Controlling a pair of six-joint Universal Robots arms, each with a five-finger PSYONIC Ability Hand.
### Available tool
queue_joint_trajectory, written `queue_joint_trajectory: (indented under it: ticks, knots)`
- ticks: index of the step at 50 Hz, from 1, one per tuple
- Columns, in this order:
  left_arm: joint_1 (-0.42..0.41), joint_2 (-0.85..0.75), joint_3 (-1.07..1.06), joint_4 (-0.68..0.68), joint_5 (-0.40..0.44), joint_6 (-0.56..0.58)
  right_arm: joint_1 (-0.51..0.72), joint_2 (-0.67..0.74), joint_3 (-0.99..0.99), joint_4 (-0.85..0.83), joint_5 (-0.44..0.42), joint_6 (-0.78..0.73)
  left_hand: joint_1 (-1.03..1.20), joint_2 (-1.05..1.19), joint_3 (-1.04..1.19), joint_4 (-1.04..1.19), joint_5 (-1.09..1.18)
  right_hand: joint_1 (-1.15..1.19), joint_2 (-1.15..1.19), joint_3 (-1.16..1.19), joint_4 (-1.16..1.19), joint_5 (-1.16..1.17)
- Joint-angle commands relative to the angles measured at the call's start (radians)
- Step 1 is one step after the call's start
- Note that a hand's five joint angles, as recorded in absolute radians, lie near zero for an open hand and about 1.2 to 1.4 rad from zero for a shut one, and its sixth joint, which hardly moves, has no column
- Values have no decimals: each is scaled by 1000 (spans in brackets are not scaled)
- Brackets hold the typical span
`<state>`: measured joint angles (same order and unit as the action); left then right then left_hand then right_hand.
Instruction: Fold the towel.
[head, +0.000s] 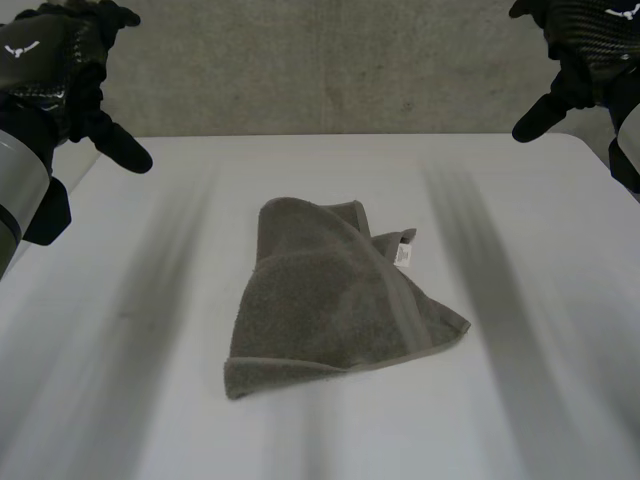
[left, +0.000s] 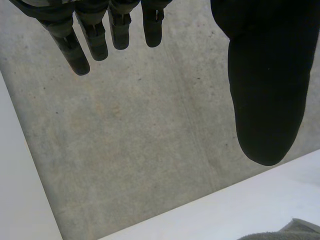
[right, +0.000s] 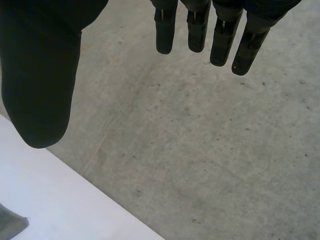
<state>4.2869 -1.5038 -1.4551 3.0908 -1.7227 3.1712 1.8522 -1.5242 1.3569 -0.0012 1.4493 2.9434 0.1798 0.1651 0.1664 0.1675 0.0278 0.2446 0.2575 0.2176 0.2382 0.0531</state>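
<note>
A grey-brown towel (head: 335, 300) lies crumpled in a rough triangle on the middle of the white table (head: 520, 400), a white label at its right side. My left hand (head: 60, 70) hovers high over the table's far left corner, fingers straight and open, holding nothing. My right hand (head: 580, 50) hangs high over the far right corner, also open and empty. In the left wrist view the fingers (left: 75, 45) and thumb (left: 267, 90) are spread, with a towel edge (left: 295, 231) far beyond them. The right wrist view has spread fingers (right: 225, 35), thumb (right: 42, 80) and a towel corner (right: 10, 222).
A grey concrete wall (head: 330, 60) stands behind the table's far edge. Bare table surface surrounds the towel on every side.
</note>
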Motion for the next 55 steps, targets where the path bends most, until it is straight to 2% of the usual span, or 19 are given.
queue_joint_trajectory:
  ticks: [1, 6, 11, 17, 22, 26, 32, 49, 55]
  knots:
    - [-3, -32, -25, 3, 8, 0, 45, 65, 1, 32, -58, -154, -4, 10, 9, 8, -27, -70, -83, -43, -64, -53]
    - [-4, -78, -68, -3, 6, -4, 136, 137, -9, 154, -89, -240, -4, 10, 9, 8, -27, -70, -83, -43, -64, -53]
    - [14, -101, -201, 14, 11, -8, 233, 228, 2, 205, -93, -201, -4, 10, 9, 8, -27, -70, -83, -43, -64, -53]
    - [43, -107, -277, 29, 28, -8, 301, 372, 31, 188, -130, -22, -1, 13, 12, 11, -24, 81, 68, 108, 87, 98]
    - [91, -108, -344, 29, 80, -11, 340, 473, 48, 130, -193, 118, 10, 25, 24, 22, -12, 230, 218, 257, 237, 247]
    - [132, -105, -392, 22, 144, -17, 364, 533, 93, 31, -202, 157, 16, 31, 29, 28, -6, 325, 312, 352, 331, 342]
    - [175, -90, -447, 22, 170, -27, 381, 564, 130, -60, -201, 157, 1, 16, 15, 14, -21, 416, 403, 443, 422, 433]
    - [185, -64, -470, 22, 164, -33, 395, 604, 154, -181, -159, 155, -4, 10, 9, 8, -27, 469, 456, 496, 475, 486]
    - [183, -64, -472, 22, 166, -33, 406, 634, 153, -233, -132, 152, -4, 10, 9, 8, -27, 568, 555, 595, 575, 585]
